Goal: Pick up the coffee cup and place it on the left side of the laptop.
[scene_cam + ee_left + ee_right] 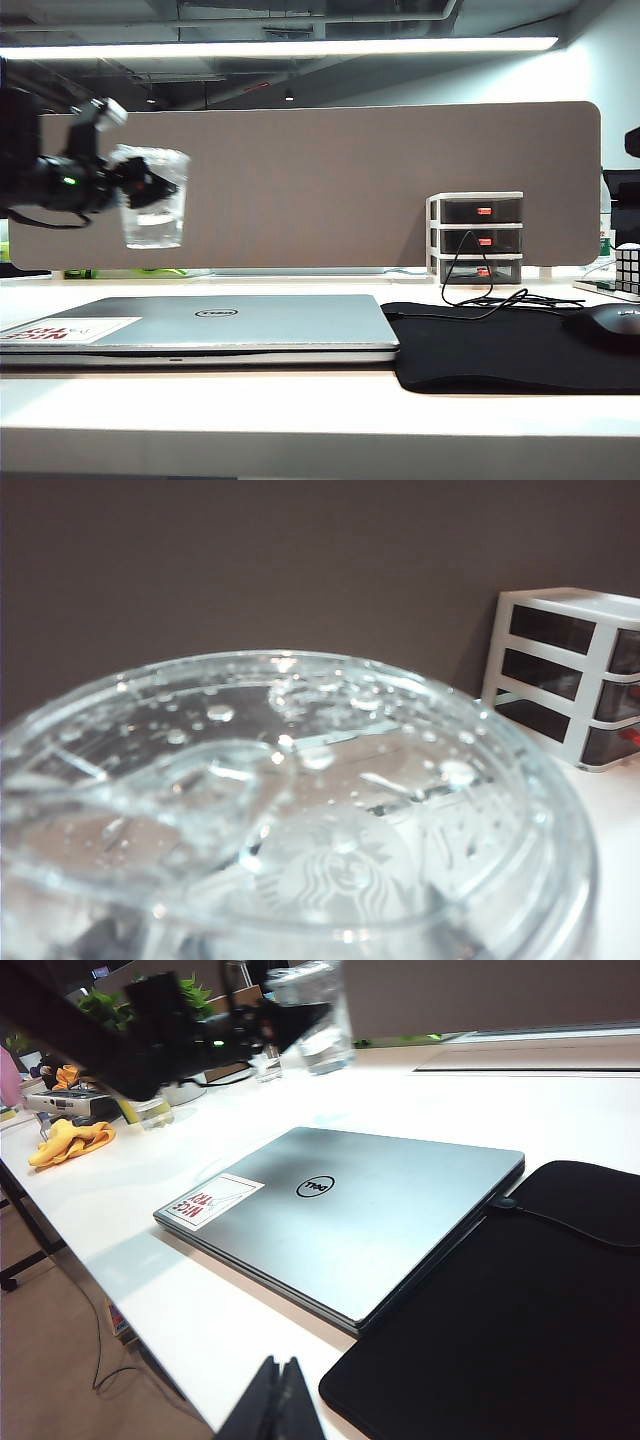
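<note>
The left gripper (140, 185) grips the coffee cup (155, 200) in the air behind the laptop (200, 325), while the right gripper (280, 1400) rests near it, fingers pressed together.

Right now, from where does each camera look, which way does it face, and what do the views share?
Exterior view: low at the table's front edge, facing the partition; left gripper holds the coffee cup in the air behind the laptop.
Left wrist view: directly over the coffee cup lid; no gripper visible.
Right wrist view: over the table's front edge, right gripper shut.
All three show the cup.
</note>
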Available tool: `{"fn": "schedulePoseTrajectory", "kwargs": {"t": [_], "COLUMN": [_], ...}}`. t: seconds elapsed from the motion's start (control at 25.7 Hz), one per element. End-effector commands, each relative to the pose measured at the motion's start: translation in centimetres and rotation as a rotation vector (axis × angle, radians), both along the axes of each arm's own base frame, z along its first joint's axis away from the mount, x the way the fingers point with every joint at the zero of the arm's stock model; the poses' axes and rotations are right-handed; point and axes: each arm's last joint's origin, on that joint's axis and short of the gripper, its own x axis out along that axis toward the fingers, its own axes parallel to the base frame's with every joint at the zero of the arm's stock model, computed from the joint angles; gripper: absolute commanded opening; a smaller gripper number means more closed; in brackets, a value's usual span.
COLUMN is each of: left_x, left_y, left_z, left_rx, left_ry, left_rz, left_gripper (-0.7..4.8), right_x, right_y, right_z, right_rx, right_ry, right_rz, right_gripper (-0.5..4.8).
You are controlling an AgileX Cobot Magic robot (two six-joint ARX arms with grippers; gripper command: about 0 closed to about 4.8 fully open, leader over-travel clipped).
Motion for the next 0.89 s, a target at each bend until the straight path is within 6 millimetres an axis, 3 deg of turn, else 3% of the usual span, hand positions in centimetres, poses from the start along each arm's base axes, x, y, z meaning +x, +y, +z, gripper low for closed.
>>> {"fn": "schedulePoseTrajectory", "kwargs": {"t": [0.04,0.27,0.39,0.54,0.89], "left_x": [-3.1,-7.4,-10.8,-13.6,-14.4], "left_y": [1.3,3.3,4.9,6.8,10.0], "left_z": [0.4,-0.9,-2.5,-4.2,-5.6], "left_rx": [0.02,0.011,0.008,0.005,0.06], "left_ry": [-0.028,0.006,0.023,0.033,0.032], "left_rz": [0.047,0.122,0.186,0.288,0.44], "left_gripper": [3.32,3.32,3.32,3.33,3.33], "right_x": [0.0,0.0,0.0,0.0,0.0], "right_y": [0.0,0.0,0.0,0.0,0.0], "right_z": [-0.1,-0.1,-0.1,-0.1,-0.1], "right_rx": [-0.002,-0.002,-0.002,-0.002,-0.002], "right_ry": [-0.011,-0.01,-0.01,-0.01,-0.01], "right_rz": [0.001,0.002,0.001,0.002,0.003], "right_gripper": [-0.01,-0.01,-0.01,-0.01,-0.01]}}
